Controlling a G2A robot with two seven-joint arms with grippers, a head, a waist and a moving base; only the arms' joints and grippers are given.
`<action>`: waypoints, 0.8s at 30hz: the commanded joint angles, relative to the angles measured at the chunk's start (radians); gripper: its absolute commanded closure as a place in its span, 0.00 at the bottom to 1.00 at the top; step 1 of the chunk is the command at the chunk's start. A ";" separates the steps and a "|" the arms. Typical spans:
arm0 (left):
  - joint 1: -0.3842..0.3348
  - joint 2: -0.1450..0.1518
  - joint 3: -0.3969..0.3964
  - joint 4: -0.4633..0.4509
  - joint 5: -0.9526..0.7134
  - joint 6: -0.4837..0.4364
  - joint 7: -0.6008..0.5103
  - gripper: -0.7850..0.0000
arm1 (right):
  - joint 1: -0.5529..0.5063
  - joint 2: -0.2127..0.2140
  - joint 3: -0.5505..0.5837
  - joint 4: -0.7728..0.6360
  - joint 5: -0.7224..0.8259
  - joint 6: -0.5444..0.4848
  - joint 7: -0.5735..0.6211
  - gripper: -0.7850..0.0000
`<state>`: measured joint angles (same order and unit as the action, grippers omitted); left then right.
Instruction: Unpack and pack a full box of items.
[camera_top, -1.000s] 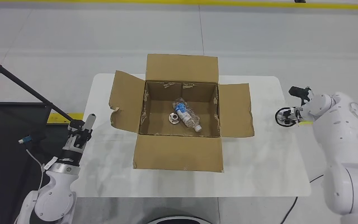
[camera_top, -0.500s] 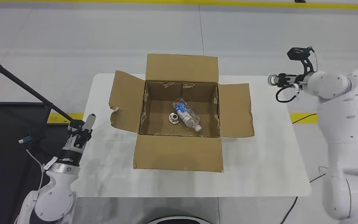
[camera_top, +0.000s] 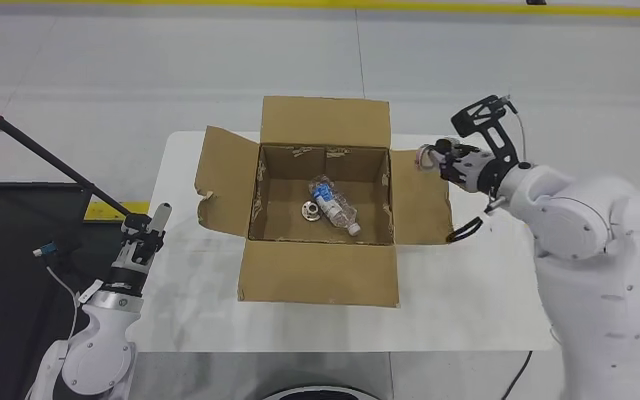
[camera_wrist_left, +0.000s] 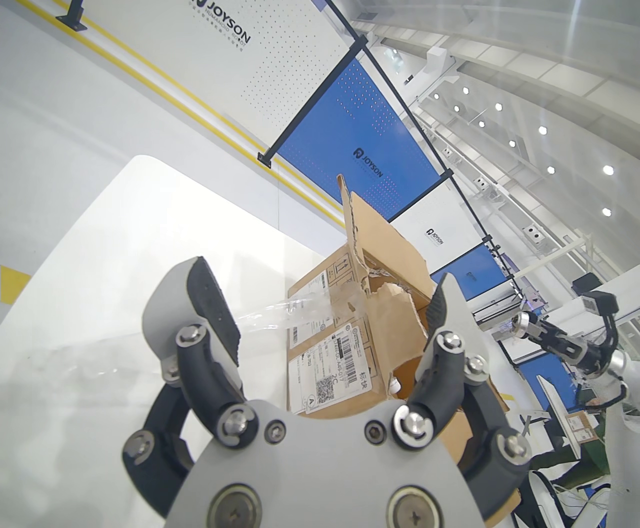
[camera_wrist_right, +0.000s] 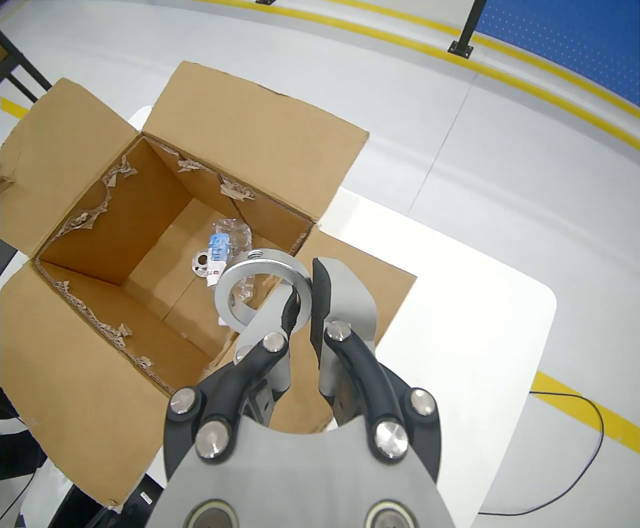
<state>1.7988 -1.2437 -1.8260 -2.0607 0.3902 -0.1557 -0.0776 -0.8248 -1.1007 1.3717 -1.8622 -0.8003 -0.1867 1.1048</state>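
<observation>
The left arm (camera_top: 125, 275) sits off the desk's (camera_top: 480, 290) left edge, toward the front-left corner, pointing at the cardboard box (camera_top: 318, 275). Its jaws stand wide apart with nothing between them.

The box stands in the middle of the desk, open, with all four flaps folded outward. On its floor a clear plastic bottle (camera_top: 333, 204) lies on its side. A small metal ring (camera_top: 311, 211) lies flat on the side of the bottle nearer the box's left wall; I cannot tell if they touch.

The right arm (camera_top: 560, 215) comes in over the desk's right side. Its jaws are nearly closed, pinching the rim of a large metal ring (camera_wrist_right: 260, 262). The ring hangs in the air above the box's right flap, close to the box's right wall and toward the back.
</observation>
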 joint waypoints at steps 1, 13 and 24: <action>0.000 0.000 0.000 0.000 0.000 0.000 0.000 0.00 | 0.020 -0.004 -0.044 0.010 -0.004 0.010 -0.003 1.00; 0.000 0.000 0.000 0.000 0.000 0.000 0.000 0.00 | 0.243 -0.067 -0.365 0.257 -0.042 0.073 -0.079 1.00; 0.000 0.000 0.000 0.000 0.000 0.000 0.000 0.00 | 0.404 -0.145 -0.612 0.541 -0.135 0.053 -0.083 1.00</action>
<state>1.7988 -1.2437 -1.8260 -2.0607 0.3902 -0.1557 -0.0776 -0.4275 -1.2406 0.7746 -1.3367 -0.9273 -0.1295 1.0207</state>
